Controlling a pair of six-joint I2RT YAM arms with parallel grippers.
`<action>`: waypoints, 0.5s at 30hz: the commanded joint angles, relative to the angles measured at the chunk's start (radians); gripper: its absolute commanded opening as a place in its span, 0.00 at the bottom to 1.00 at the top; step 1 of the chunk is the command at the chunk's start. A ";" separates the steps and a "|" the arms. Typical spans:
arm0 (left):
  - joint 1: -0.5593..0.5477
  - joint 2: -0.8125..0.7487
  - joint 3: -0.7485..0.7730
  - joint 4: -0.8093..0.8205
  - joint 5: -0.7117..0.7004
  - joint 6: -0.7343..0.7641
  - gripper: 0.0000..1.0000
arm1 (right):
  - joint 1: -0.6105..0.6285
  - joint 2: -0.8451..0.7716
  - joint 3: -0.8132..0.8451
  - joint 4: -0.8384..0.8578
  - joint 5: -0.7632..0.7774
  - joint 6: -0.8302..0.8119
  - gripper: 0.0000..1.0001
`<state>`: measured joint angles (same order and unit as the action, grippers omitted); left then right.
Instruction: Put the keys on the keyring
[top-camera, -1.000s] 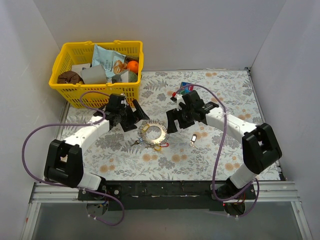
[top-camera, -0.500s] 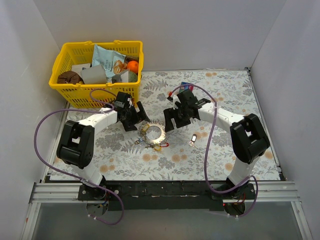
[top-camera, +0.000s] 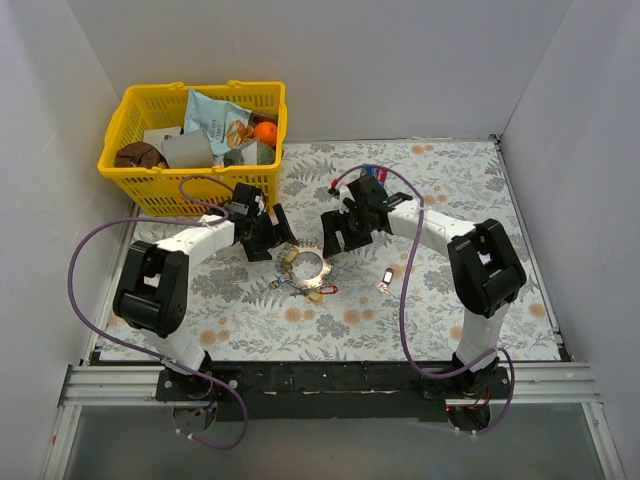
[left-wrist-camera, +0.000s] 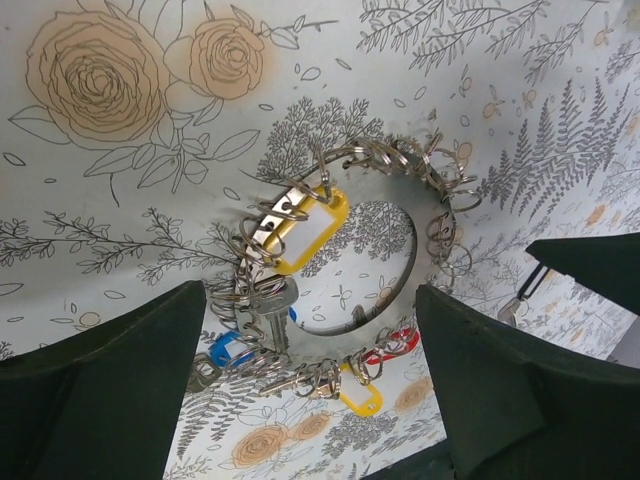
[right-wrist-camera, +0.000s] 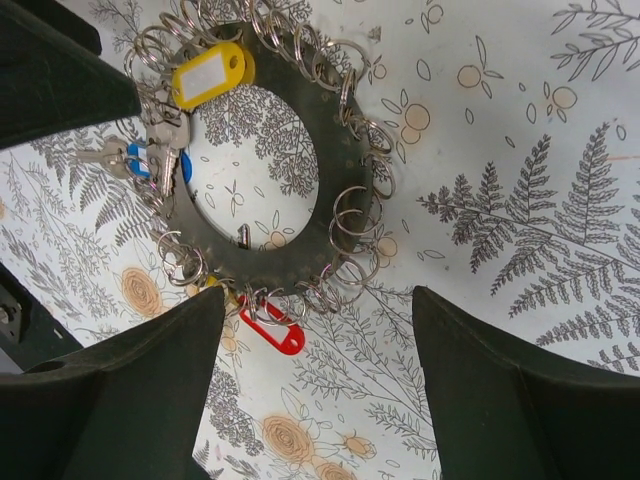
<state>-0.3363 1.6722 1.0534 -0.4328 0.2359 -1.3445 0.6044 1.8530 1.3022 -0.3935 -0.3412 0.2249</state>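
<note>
The keyring (top-camera: 307, 265) lies flat on the flowered cloth, its rim hung with many small split rings. Keys with yellow (left-wrist-camera: 310, 230), blue (left-wrist-camera: 230, 350) and red (left-wrist-camera: 392, 345) tags hang on it. My left gripper (top-camera: 275, 238) is open and empty just left of and behind the ring, which fills the left wrist view (left-wrist-camera: 425, 250). My right gripper (top-camera: 328, 235) is open and empty just right of and behind the ring (right-wrist-camera: 335, 225), above its red tag (right-wrist-camera: 272, 330). A loose key with a whitish tag (top-camera: 386, 277) lies right of the ring. A blue and red packet lies behind the right arm.
A yellow basket (top-camera: 195, 188) with snack packs and an orange stands at the back left, close behind my left arm. White walls close in the table on three sides. Purple cables loop off both arms.
My right gripper has moved left and a little back, closer to the ring. My left arm shifted its elbow inward, its gripper edging toward the ring. The ring and keys have not moved.
</note>
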 joint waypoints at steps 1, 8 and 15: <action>-0.001 -0.011 -0.032 0.019 0.023 -0.015 0.85 | 0.006 0.012 0.052 0.018 -0.001 -0.002 0.82; -0.001 0.000 -0.036 0.013 -0.001 -0.002 0.83 | 0.021 0.043 0.048 0.015 0.007 -0.007 0.81; -0.001 0.024 -0.032 0.002 0.000 0.018 0.83 | 0.032 0.051 0.049 0.027 0.021 0.013 0.82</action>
<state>-0.3363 1.6829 1.0096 -0.4267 0.2432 -1.3457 0.6300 1.9121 1.3190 -0.3920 -0.3336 0.2268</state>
